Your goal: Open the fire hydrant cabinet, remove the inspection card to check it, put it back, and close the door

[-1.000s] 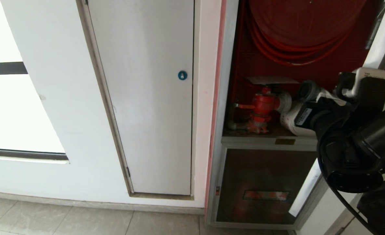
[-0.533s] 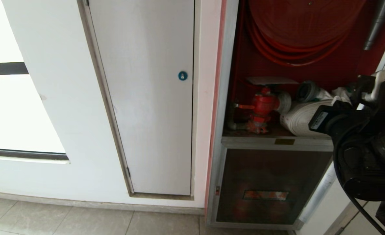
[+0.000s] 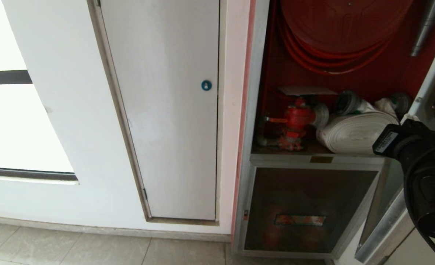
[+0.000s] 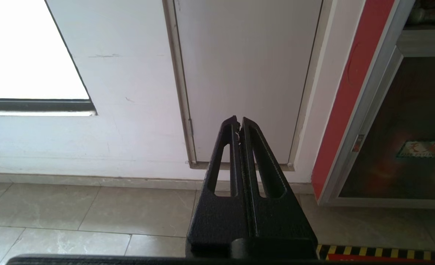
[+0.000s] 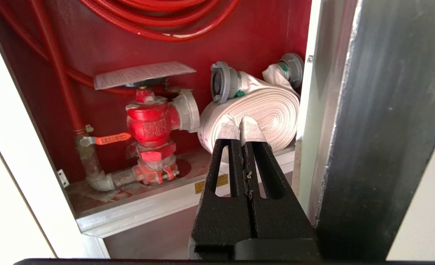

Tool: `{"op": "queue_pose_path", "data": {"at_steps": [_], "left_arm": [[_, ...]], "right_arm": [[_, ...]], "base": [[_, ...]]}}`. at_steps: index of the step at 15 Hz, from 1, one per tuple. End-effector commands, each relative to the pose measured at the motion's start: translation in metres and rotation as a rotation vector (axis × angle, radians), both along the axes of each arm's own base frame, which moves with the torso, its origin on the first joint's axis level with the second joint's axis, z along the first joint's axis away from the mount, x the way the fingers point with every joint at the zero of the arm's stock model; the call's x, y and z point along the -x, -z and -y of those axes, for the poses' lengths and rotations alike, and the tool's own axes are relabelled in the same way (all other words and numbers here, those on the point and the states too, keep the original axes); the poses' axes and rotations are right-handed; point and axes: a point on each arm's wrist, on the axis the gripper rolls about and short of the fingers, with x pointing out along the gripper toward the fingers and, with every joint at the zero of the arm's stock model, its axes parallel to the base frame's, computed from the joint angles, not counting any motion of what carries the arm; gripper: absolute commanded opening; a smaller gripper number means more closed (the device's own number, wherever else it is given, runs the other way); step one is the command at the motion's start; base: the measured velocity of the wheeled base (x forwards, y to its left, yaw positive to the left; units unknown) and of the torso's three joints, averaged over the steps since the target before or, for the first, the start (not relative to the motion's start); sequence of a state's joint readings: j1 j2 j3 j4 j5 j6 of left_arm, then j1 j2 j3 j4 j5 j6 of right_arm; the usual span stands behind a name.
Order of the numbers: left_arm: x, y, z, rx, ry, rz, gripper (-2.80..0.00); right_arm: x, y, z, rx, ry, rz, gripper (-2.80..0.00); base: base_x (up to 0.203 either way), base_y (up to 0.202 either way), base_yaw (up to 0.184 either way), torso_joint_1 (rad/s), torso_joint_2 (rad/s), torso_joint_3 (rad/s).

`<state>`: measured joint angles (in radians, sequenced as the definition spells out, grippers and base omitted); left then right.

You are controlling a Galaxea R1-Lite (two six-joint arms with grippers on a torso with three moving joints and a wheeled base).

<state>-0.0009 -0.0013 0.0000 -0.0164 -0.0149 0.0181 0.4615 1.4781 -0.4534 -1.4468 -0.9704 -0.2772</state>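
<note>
The fire hydrant cabinet (image 3: pixel 256 110) stands open, red inside (image 5: pixel 261 40). The inspection card (image 3: pixel 305 90) lies flat on top of the red hydrant valve (image 3: pixel 296 117); the right wrist view shows the card (image 5: pixel 143 73) over the valve (image 5: pixel 149 123). The door (image 3: pixel 383 228) is swung out at the right, its silver edge (image 5: pixel 386 129) close beside my right gripper (image 5: pixel 242 123). That gripper is shut and empty, outside the cabinet in front of the white rolled hose (image 5: pixel 269 106). My left gripper (image 4: pixel 238 121) is shut, parked low and pointing at the wall.
The red hose reel (image 3: pixel 335 33) fills the cabinet's top. Below the shelf is a dark panel with a reddish label (image 3: pixel 300 220). A plain white door with a blue round lock (image 3: pixel 206 85) stands to the left. My right arm (image 3: pixel 423 173) fills the lower right corner.
My right arm has drawn away to the right, and the door has swung wider with it. More of the rolled hose and the lower panel now shows.
</note>
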Motion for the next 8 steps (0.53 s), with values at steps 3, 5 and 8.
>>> {"op": "queue_pose_path", "data": {"at_steps": [3, 5, 8], "left_arm": [[0.0, 0.002, 0.0, 0.0, 0.001, -0.005, -2.8], [0.0, 0.002, 0.0, 0.0, 0.001, -0.005, -2.8], [0.0, 0.002, 0.0, 0.0, 0.0, -0.005, -2.8]], "right_arm": [[0.01, -0.001, 0.008, -0.009, 0.019, 0.013, -2.8], [0.013, 0.002, 0.013, -0.005, 0.038, 0.004, -2.8], [0.016, 0.001, 0.016, -0.008, 0.046, 0.01, -2.8]], "base": [[0.0, 0.0, 0.0, 0.0, 0.0, 0.0], [0.0, 0.0, 0.0, 0.0, 0.0, 0.0], [0.0, 0.0, 0.0, 0.0, 0.0, 0.0]]}}
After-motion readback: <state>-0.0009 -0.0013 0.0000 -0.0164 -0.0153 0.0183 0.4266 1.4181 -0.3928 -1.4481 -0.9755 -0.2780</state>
